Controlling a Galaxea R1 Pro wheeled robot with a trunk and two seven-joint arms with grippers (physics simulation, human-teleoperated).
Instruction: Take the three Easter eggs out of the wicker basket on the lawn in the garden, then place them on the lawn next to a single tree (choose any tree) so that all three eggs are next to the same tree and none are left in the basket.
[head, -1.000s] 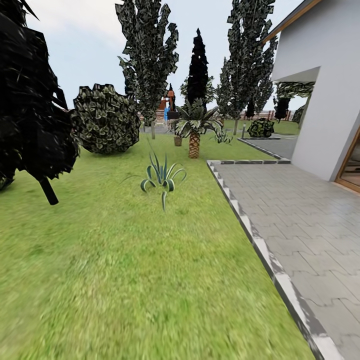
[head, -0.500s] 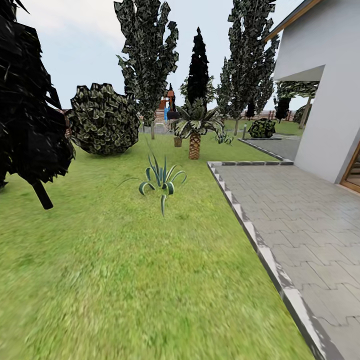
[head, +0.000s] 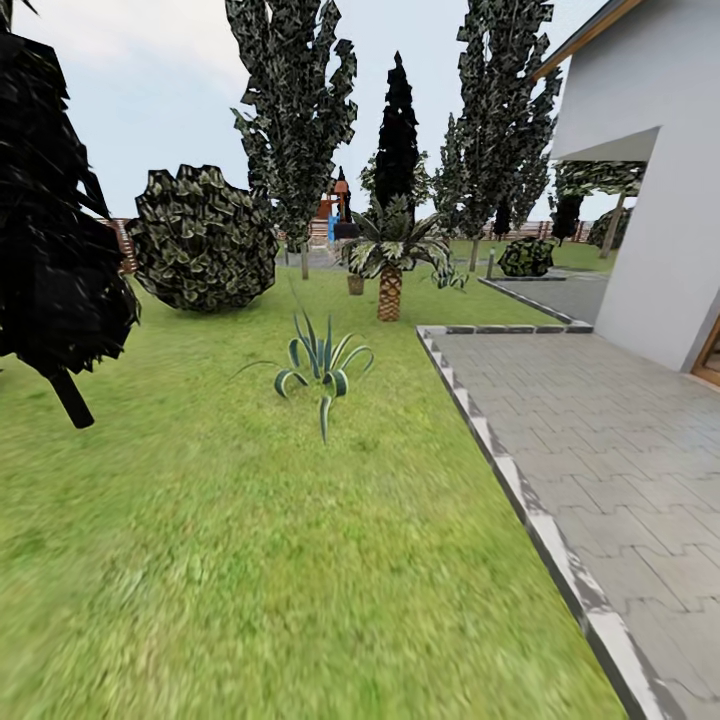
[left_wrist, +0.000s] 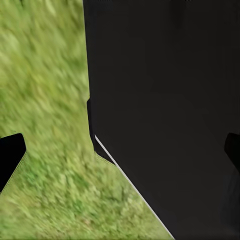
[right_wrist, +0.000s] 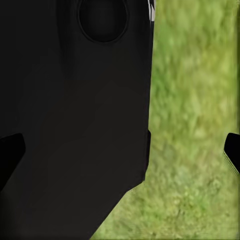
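The lawn (head: 250, 560) stretches ahead of me in the head view. Two tall trees with slim pale trunks stand at its far end, one tree (head: 298, 120) left of centre and another tree (head: 497, 110) further right. A small brown object (head: 355, 283) sits beside the short palm (head: 389, 262); it is too far off to tell whether it is the wicker basket. The Easter eggs are out of view. My left gripper (left_wrist: 120, 152) is open over grass with nothing between its fingertips. My right gripper (right_wrist: 120, 150) is also open and holds nothing.
A spiky striped plant (head: 320, 362) grows mid-lawn. A dark leaning tree (head: 50, 240) and a round shrub (head: 205, 238) stand at the left. A black cypress (head: 397, 130) rises behind the palm. Grey paving (head: 610, 450) with a pale kerb and the house wall (head: 655, 220) lie to the right.
The whole head view has shifted as the camera moves: the left-hand tree and shrub slide further left and the spiky plant sits slightly lower. Nothing in the scene itself has moved.
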